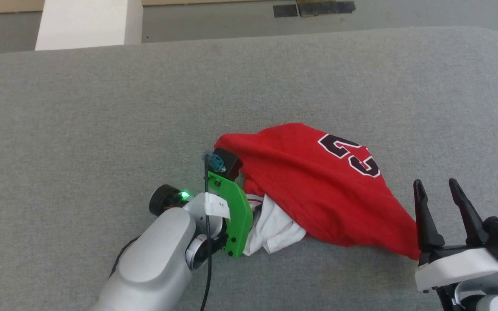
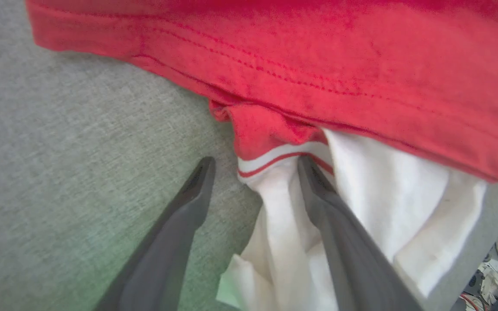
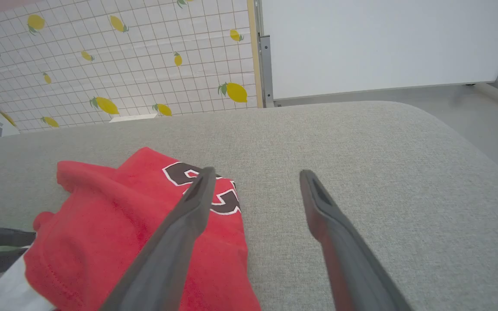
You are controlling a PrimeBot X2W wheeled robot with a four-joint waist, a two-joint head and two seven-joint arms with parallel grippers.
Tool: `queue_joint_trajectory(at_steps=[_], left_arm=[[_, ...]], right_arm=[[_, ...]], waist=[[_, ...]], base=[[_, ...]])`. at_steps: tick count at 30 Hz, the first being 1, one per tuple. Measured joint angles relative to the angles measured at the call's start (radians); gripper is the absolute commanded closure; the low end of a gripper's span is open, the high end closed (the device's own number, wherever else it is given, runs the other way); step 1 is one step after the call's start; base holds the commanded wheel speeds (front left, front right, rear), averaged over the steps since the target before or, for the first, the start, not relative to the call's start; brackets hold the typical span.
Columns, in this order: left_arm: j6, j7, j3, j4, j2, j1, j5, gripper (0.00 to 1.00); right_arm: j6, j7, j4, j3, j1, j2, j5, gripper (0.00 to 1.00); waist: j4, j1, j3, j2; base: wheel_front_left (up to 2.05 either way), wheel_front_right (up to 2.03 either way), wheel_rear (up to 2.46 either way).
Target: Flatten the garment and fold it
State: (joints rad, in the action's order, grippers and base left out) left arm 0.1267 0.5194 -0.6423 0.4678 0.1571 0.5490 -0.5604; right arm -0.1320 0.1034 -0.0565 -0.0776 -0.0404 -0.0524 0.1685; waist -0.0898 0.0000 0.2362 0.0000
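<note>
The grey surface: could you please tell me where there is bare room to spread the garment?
Bare grey surface runs from the garment to the far edge, and left of the left gripper. A narrower strip lies beyond the right gripper. It is crowded near the front, where both open grippers flank the bunched garment.

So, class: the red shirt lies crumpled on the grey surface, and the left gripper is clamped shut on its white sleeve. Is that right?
Not quite. The left gripper is open, with the white sleeve between its fingers, as the left wrist view shows. The rest holds.
</note>
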Motion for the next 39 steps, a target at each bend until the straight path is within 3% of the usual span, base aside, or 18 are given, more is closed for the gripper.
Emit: queue_joint_trajectory(at_steps=[1,2,3,7,13,20,28,30,34,39], left_arm=[[0.0,0.005,-0.02,0.001,0.007,0.005,-0.022,0.0],[0.0,0.01,-0.038,0.0,0.013,0.01,-0.036,0.21],[0.0,0.012,-0.06,-0.003,0.022,0.017,-0.049,1.0],[0.0,-0.005,-0.102,-0.005,0.049,0.026,-0.117,1.0],[0.003,-0.143,-0.069,0.027,0.064,-0.001,-0.147,1.0],[-0.078,-0.356,0.069,-0.057,0.168,-0.025,-0.145,1.0],[-0.173,-0.554,0.179,-0.329,0.239,0.037,-0.055,1.0],[-0.173,-0.565,0.161,-0.385,0.23,0.054,-0.031,1.0],[-0.152,-0.507,0.035,-0.417,0.171,0.047,-0.014,1.0],[-0.102,-0.449,-0.155,-0.305,0.055,-0.032,-0.003,1.0]], right_arm=[[0.0,0.003,0.006,-0.001,0.001,0.0,0.0,0.0],[0.0,0.004,0.009,-0.002,0.002,0.0,0.0,0.0],[0.0,0.007,0.012,-0.003,0.002,0.0,0.0,0.0],[0.0,0.012,0.026,-0.005,0.01,0.0,0.0,0.0],[0.0,0.013,0.049,-0.007,0.01,0.0,0.0,0.0],[0.0,0.012,0.056,-0.008,0.008,0.0,0.0,0.0],[0.0,0.013,0.072,0.007,0.005,0.0,0.009,0.0],[0.0,0.016,0.077,0.013,0.005,0.001,0.012,0.0],[0.0,0.023,0.089,0.017,0.005,0.001,0.018,0.0],[0.0,0.029,0.103,0.018,0.01,0.001,0.019,0.0]], waist=[[-0.003,0.0,0.006,0.0],[-0.004,0.0,0.01,0.0],[-0.005,0.0,0.014,0.0],[-0.002,0.0,0.02,0.0],[0.015,0.0001,-0.017,0.0],[0.044,0.0001,-0.088,0.0],[0.078,0.0001,-0.142,0.0],[0.079,0.0,-0.146,0.0],[0.07,0.0001,-0.142,0.0],[0.052,0.0001,-0.125,0.0]], base=[[0.0,0.0,0.0],[0.0,0.0,0.0],[0.0,0.0,0.0],[0.0,0.0,0.0],[0.0,0.0,0.0],[0.0,0.0,0.0],[0.0,0.0,0.0],[0.0,0.0,0.0],[0.0,0.0,0.0],[0.0,0.0,0.0]])
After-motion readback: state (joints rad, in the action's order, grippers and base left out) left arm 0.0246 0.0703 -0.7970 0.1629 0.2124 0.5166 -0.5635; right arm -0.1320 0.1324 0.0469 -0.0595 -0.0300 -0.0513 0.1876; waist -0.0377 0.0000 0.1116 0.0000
